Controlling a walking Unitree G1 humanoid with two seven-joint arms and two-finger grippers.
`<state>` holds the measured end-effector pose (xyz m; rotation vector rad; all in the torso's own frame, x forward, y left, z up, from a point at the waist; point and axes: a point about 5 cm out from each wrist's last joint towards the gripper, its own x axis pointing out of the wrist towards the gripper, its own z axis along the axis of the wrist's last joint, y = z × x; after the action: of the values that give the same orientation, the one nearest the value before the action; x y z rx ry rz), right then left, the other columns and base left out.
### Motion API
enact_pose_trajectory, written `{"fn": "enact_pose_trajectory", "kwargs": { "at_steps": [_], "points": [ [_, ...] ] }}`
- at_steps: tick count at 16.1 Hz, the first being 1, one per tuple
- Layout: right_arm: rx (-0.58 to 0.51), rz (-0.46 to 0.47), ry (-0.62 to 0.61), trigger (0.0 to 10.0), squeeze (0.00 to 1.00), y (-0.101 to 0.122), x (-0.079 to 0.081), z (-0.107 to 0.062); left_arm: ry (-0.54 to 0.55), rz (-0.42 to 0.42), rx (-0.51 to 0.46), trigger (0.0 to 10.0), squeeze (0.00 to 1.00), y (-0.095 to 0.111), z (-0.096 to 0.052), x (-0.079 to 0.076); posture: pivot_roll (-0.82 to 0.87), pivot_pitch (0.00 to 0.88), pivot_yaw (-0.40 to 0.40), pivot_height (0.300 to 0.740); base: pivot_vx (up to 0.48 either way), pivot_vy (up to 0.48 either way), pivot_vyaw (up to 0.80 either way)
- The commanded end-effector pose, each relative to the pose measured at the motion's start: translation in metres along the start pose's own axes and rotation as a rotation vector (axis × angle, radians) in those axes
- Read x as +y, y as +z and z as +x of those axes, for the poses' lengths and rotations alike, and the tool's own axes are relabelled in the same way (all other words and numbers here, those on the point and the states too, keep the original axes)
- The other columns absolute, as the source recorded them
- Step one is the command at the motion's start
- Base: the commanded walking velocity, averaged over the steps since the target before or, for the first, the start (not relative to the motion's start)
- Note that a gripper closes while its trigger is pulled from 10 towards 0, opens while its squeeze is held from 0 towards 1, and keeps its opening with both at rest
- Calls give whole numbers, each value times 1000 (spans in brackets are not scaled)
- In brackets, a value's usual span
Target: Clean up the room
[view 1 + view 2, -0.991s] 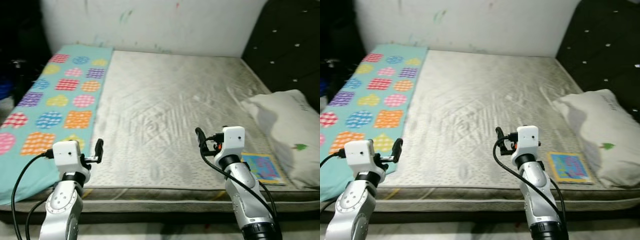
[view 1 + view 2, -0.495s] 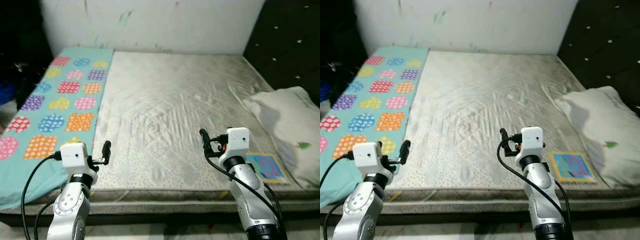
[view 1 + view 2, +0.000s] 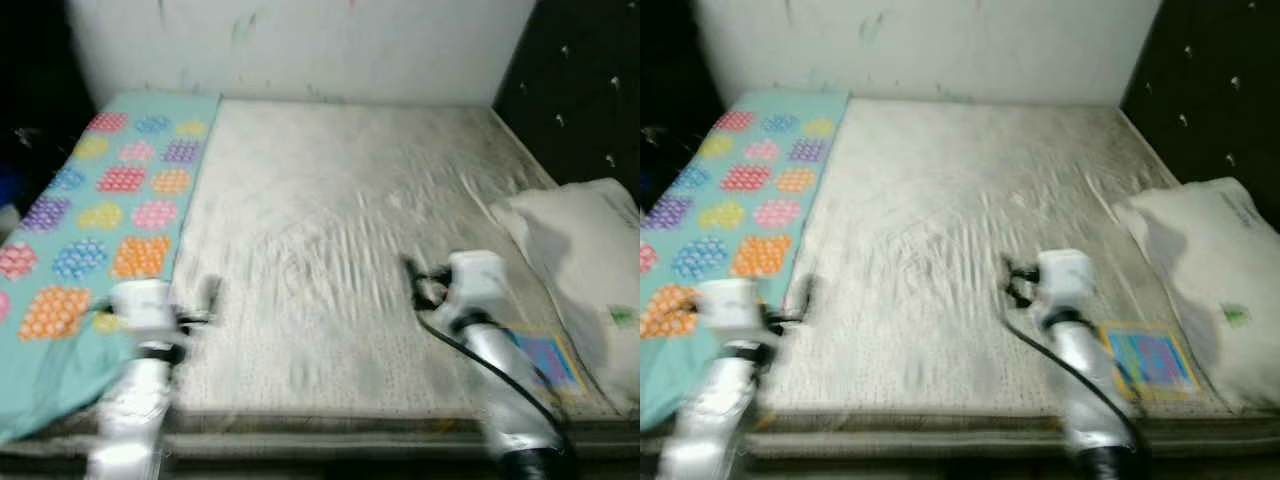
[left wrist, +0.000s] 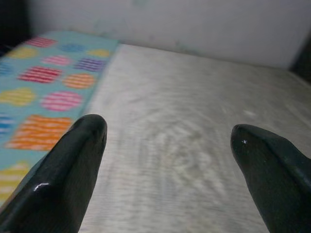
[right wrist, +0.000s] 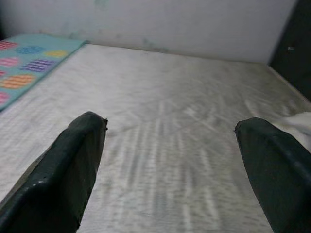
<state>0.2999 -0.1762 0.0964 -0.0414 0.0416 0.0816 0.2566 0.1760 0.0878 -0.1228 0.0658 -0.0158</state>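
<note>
Two tools are being held wide open (both empty) over the bed (image 3: 330, 200); the book (image 3: 545, 358) is lying just beside the right tool (image 3: 412, 280), outward.

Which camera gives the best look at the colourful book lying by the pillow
The right eye view: the book lies whole on the mattress beside the pillow, though blurred. In the left eye view the right arm covers part of it. The wrist views look across the mattress toward the wall.
</note>
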Motion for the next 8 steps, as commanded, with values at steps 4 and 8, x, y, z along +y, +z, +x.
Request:
{"fn": "enact_pose_trajectory", "kwargs": {
  "at_steps": [4,8],
  "points": [
    [-23,16,24,10000,0,5,10,4,55,21,11,10000,0,0,-1,13,-82,12,-31,740,0,0,0],
    [-17,32,14,10000,0,5,9,4,50,14,15,10000,0,0,0,13,-83,14,-31,740,0,71,-109]
  ]
}}
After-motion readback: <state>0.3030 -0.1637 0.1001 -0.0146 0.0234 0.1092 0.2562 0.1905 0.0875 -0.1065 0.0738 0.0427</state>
